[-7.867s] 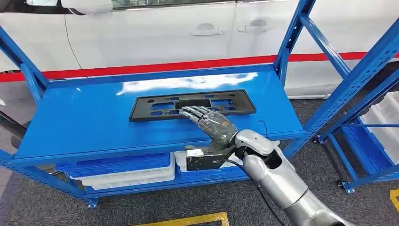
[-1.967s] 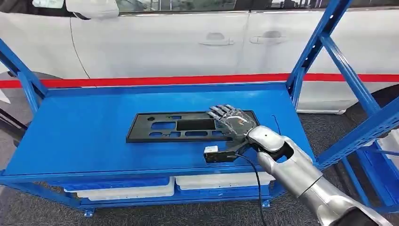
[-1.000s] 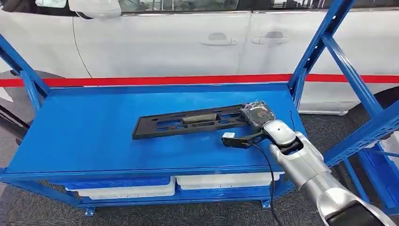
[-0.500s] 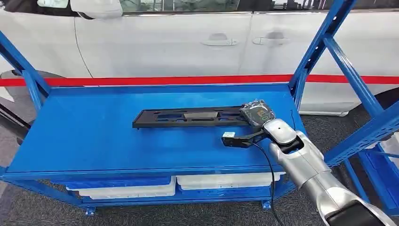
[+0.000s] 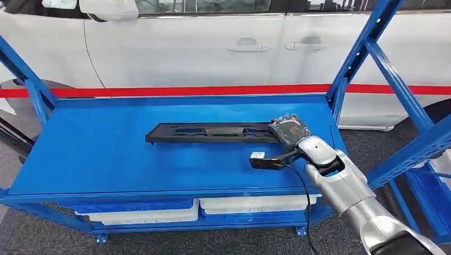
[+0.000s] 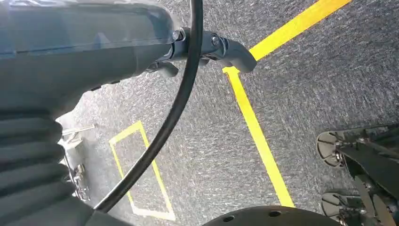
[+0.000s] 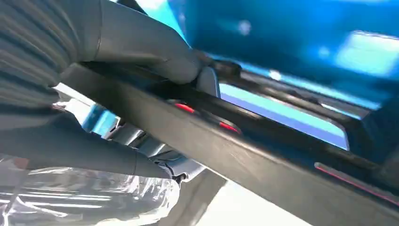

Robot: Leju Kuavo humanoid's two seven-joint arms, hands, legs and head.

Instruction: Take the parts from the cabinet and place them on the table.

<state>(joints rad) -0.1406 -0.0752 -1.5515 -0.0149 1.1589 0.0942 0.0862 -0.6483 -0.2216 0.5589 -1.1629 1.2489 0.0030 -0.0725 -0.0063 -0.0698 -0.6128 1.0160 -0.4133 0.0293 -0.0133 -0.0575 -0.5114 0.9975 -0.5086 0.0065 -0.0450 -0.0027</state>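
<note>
Gripping the black plate frame [image 5: 213, 132] by its right end, my right hand [image 5: 290, 128] is holding it just above the blue shelf [image 5: 106, 154]. My fingers are wrapped in clear film and are closing over the top edge, with the thumb [image 7: 155, 56] pressing on the near face, as my right wrist view is showing. The frame [image 7: 263, 160] is running long-ways from my hand out to my left, roughly level and parallel to the shelf's front edge. It is tipping up on its long edge, so I am seeing it nearly edge-on as a thin dark strip, and its cut-outs are hard to make out. The end inside my grip is hiding under my hand, and I cannot tell whether the far left end is touching the shelf or hanging free.

My left hand [image 6: 207, 47] is hanging over grey carpet with yellow floor lines [image 6: 256, 132]; a black cable is crossing in front of it, and I cannot tell how its fingers are lying.

Beyond my right hand a white car [image 5: 186, 48] with a red stripe is standing behind the rack, and white trays [image 5: 255, 204] are sitting on the lower level beneath it.
</note>
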